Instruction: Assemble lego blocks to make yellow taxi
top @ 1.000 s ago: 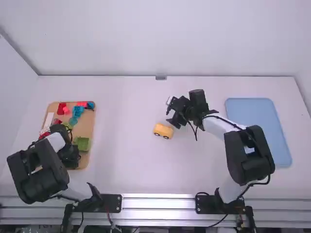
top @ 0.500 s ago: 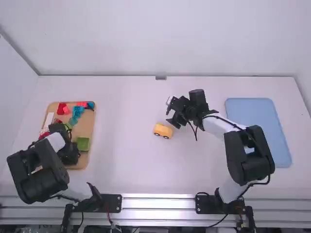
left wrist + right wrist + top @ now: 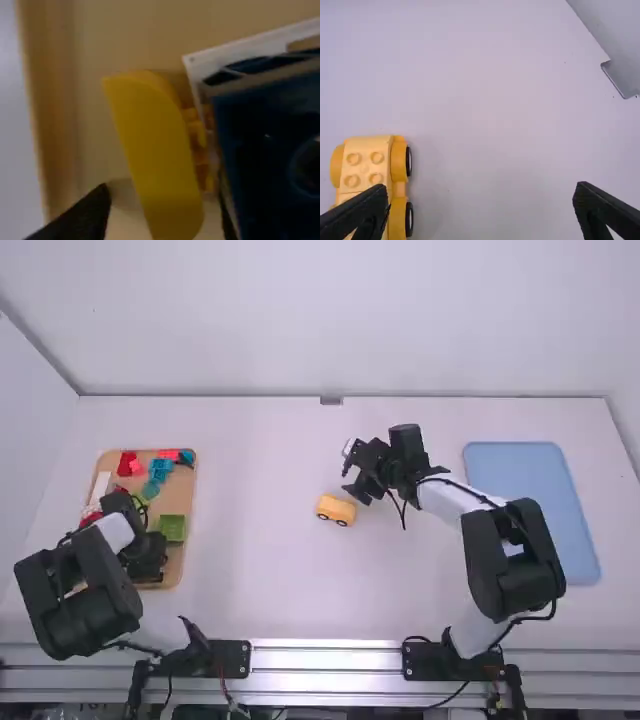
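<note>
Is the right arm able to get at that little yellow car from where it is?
Probably yes: the right gripper is open close beside the yellow car, and nothing seems to stand between them.

yellow car (image 3: 336,510), blue tray (image 3: 530,480), green block (image 3: 172,528)

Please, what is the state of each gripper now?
Left gripper: open, fingers on either side of a yellow block in the tray.
Right gripper: open, holding nothing.

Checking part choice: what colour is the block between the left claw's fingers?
The block is plain yellow; the left wrist view shows it best.
</note>
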{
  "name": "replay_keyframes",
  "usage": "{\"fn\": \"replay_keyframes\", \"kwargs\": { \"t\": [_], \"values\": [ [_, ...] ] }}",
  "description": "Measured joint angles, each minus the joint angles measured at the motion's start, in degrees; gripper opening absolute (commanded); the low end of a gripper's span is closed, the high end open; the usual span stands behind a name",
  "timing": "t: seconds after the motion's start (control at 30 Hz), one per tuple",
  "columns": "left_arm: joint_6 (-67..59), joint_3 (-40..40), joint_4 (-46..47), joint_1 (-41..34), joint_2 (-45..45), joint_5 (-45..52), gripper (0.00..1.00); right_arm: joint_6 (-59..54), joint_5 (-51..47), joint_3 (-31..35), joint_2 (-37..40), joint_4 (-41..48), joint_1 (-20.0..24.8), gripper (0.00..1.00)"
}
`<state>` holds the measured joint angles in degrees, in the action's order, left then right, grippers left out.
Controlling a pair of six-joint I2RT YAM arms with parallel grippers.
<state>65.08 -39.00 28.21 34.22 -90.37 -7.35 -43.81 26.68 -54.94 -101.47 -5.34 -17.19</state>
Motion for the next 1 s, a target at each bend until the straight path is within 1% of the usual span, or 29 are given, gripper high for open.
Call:
{"fn": "replay_keyframes", "kwargs": {
  "t": [0.1,0.17,0.47,0.57,0.67,0.8,0.87,0.97,1.0],
  "values": [
    [0.0,-0.4,1.6,0.3,0.0,-1.0,0.57,-0.1,0.0,0.0,0.0,0.0,0.0,0.98],
    [0.0,-0.4,1.6,0.4,0.0,-1.8,0.53,0.0,0.0,0.0,0.0,0.0,0.0,0.98],
    [0.0,-0.4,-0.6,0.4,0.0,-4.4,0.54,0.0,0.0,0.0,0.0,0.0,0.0,0.98],
    [0.7,-0.4,-0.4,0.4,0.0,-5.0,0.5,0.0,0.0,0.0,0.0,0.0,0.0,0.98],
    [1.6,-0.4,-0.6,0.4,0.0,-5.4,0.4,-0.1,0.0,0.0,0.0,0.0,0.0,0.98],
    [2.0,-0.4,-0.6,0.4,0.0,-5.4,0.3,-0.1,0.0,0.0,0.0,0.0,0.0,0.98],
    [2.0,-0.4,-0.5,0.4,0.0,-5.4,0.29,0.0,0.0,0.0,0.0,0.0,0.0,0.98],
    [2.0,-0.4,-0.5,0.4,-0.1,-5.4,0.23,-0.1,0.0,0.0,0.0,0.0,0.0,0.98],
    [2.0,-0.4,-0.5,0.4,-0.1,-5.4,0.22,-0.1,0.0,0.0,0.0,0.0,0.0,0.98]
  ]
}}
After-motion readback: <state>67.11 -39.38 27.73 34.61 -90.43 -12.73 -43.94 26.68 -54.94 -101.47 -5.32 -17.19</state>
